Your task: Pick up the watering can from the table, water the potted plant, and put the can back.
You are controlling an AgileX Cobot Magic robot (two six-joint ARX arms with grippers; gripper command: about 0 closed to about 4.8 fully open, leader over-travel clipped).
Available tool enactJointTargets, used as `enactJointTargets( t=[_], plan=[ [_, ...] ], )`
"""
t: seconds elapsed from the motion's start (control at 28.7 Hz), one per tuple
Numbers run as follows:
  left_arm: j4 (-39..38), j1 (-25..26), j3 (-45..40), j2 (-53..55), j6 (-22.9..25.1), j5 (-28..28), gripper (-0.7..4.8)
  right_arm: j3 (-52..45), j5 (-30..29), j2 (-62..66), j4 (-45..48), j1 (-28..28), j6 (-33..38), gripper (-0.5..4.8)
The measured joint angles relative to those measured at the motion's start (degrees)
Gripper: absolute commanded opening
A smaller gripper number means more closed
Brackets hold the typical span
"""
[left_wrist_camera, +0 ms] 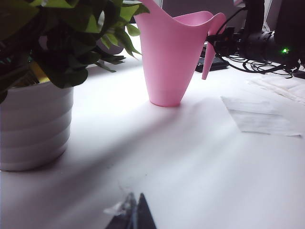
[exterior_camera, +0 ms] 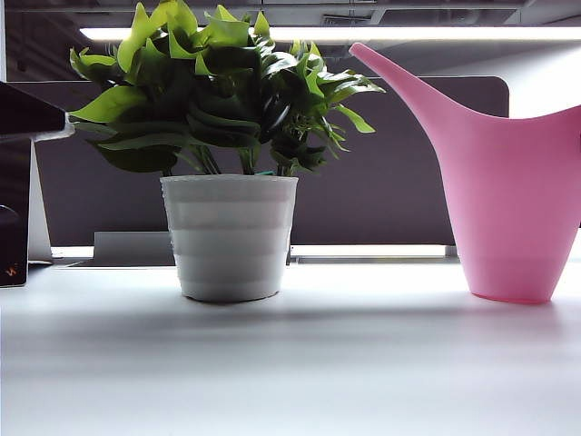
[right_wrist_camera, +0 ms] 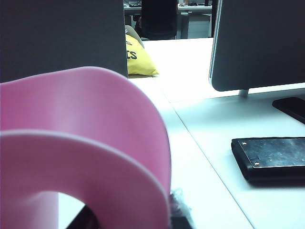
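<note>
The pink watering can (exterior_camera: 508,200) stands upright on the white table (exterior_camera: 363,363) at the right, its long spout reaching up and left over the potted plant (exterior_camera: 229,236). That plant, leafy green in a white ribbed pot, sits left of centre. In the left wrist view my right gripper (left_wrist_camera: 212,40) sits at the can's (left_wrist_camera: 169,57) handle. The right wrist view shows the pink handle (right_wrist_camera: 95,157) filling the space between my right gripper's (right_wrist_camera: 133,220) dark fingers, which are shut on it. My left gripper (left_wrist_camera: 136,212) hovers low over the table near the pot (left_wrist_camera: 33,119), fingertips together and empty.
A dark grey partition panel (exterior_camera: 390,182) runs behind the plant and can. A sheet of paper (left_wrist_camera: 257,117) lies right of the can, with cables and black gear (left_wrist_camera: 267,43) behind it. A flat black box (right_wrist_camera: 269,157) and a monitor (right_wrist_camera: 257,43) are near the right arm.
</note>
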Motion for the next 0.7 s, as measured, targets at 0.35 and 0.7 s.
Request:
enactJointTargets(
  t=[0.35, 0.7],
  plan=[
    [0.0, 0.0, 0.0, 0.0, 0.0, 0.0, -0.05, -0.1, -0.1, -3.8, 1.1, 0.0, -1.1, 0.84],
    [0.0, 0.0, 0.0, 0.0, 0.0, 0.0, -0.05, -0.1, -0.2, -16.7, -8.8, 0.0, -5.2, 0.84]
  ],
)
